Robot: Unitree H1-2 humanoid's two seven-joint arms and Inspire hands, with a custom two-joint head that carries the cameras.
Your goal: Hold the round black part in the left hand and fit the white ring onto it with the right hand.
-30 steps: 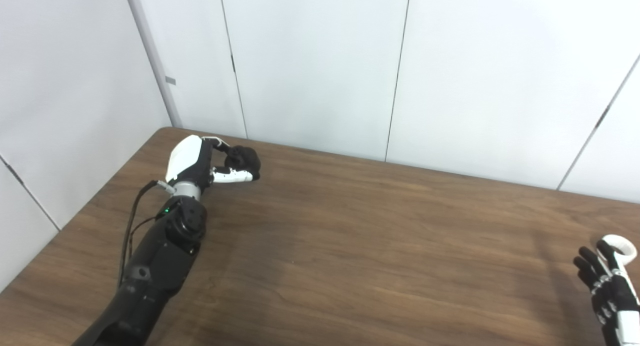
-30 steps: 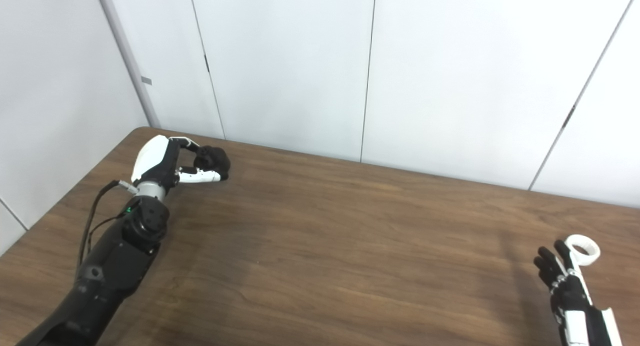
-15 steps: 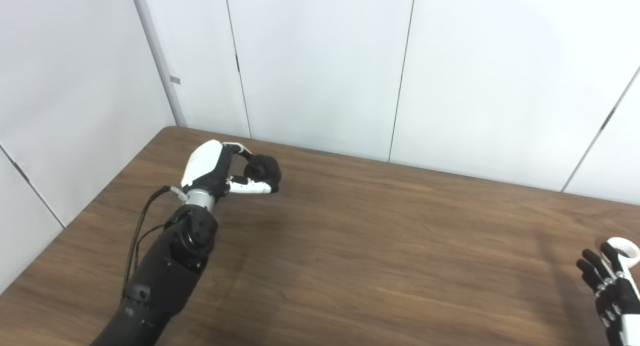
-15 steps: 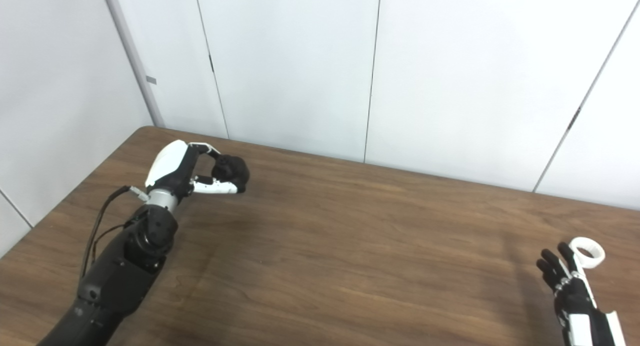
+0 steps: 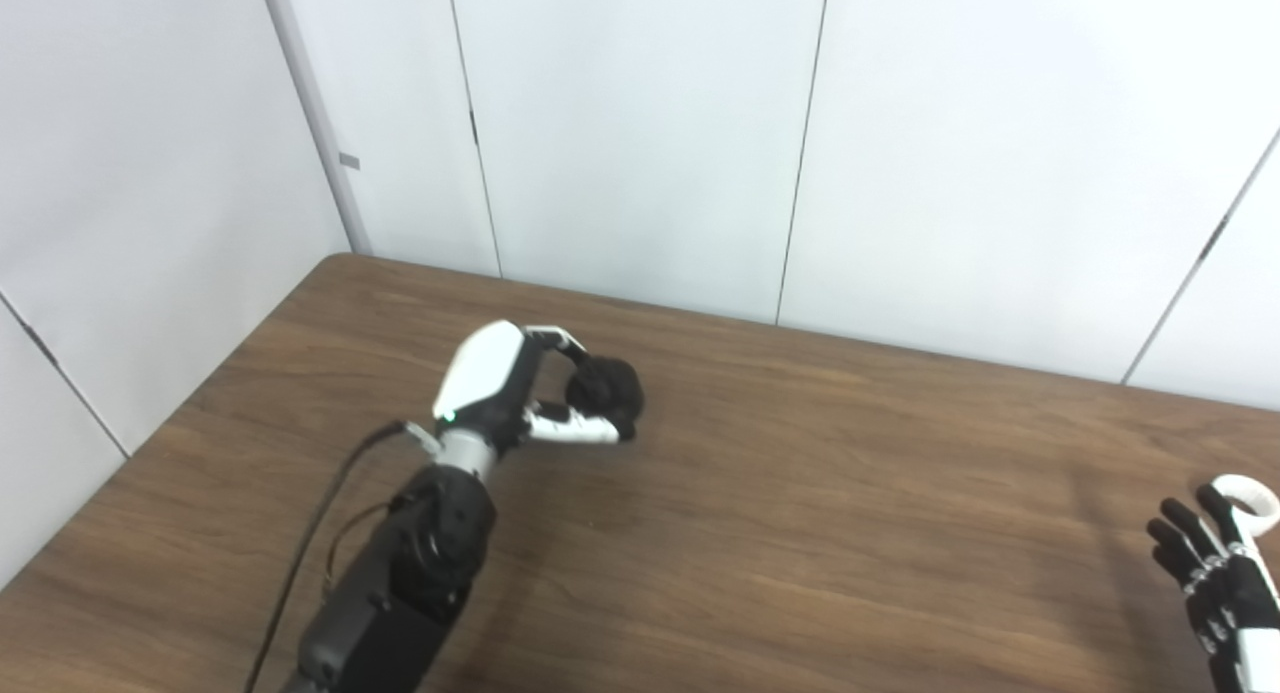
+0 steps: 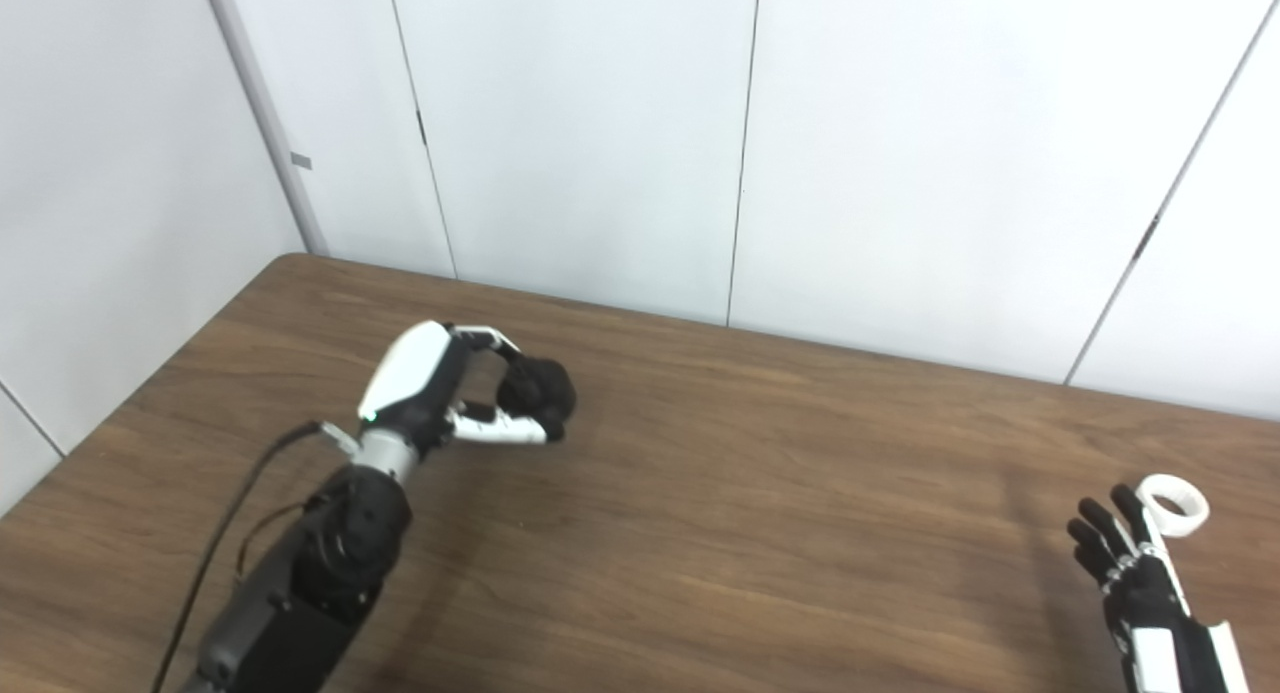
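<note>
The round black part [image 5: 605, 391] is a dark, matte, chunky lump, held above the tabletop [image 5: 800, 493], far off to the left of the white ring. The left hand [image 5: 520, 398] is curled around it, fingers [image 6: 480, 335] arched over the top and thumb pressing in from below. The white ring [image 6: 1173, 504] is a small, smooth, bright hoop at the tabletop's right side, sitting at the tips of the right hand [image 6: 1125, 563]. That hand's black fingers [image 6: 1092, 533] point up, loosely spread; whether it truly grips the ring, I cannot tell.

Dark wood-grain table [image 5: 800, 533], white panelled wall [image 5: 640, 123] behind it
</note>
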